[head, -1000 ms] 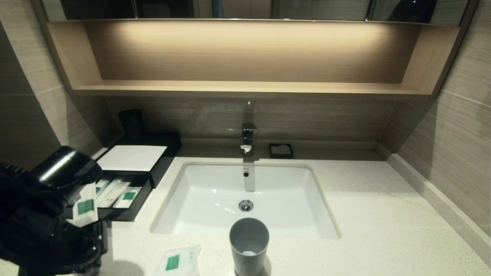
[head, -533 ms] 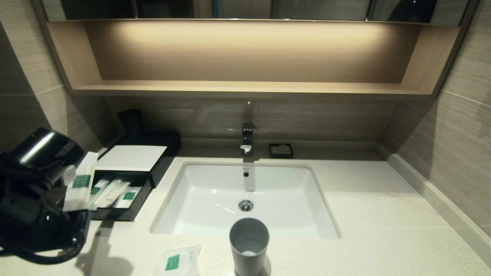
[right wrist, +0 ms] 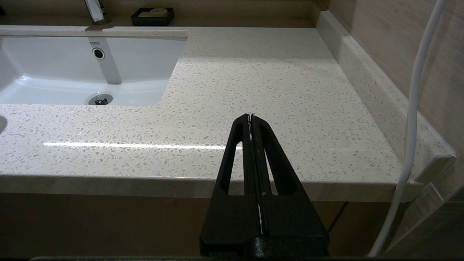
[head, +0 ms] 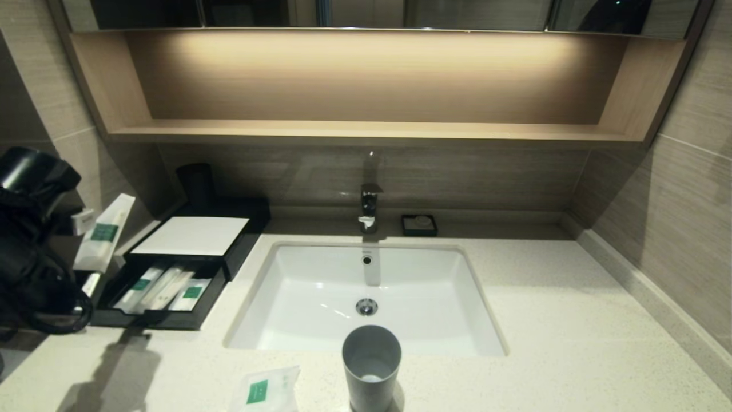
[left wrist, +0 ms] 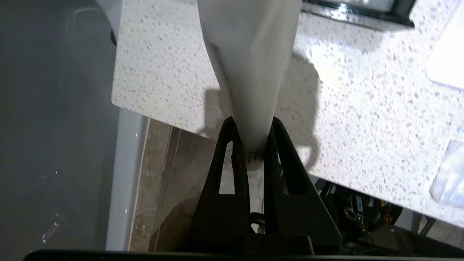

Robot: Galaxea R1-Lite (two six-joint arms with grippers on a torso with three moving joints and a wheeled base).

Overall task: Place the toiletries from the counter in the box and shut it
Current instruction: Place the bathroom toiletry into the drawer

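Left tool (head: 86, 220) clamped on narrow packet (head: 104, 232), I've swung it up-left off the open drawer (head: 163, 292); needs re-aiming. Squarish packet (head: 264, 390) waits on bench (head: 572, 320).

Warm light is glowing inside the wooden shelf (head: 366, 86) at twelve o'clock. The arm's shadow is falling on the counter (head: 543, 320) toward seven o'clock. Walls are bowing at the edges.

A lit wooden wall shelf (head: 366, 86) spans grey-brown tiled walls (head: 686, 189) beneath mirrored cabinets (head: 366, 12).
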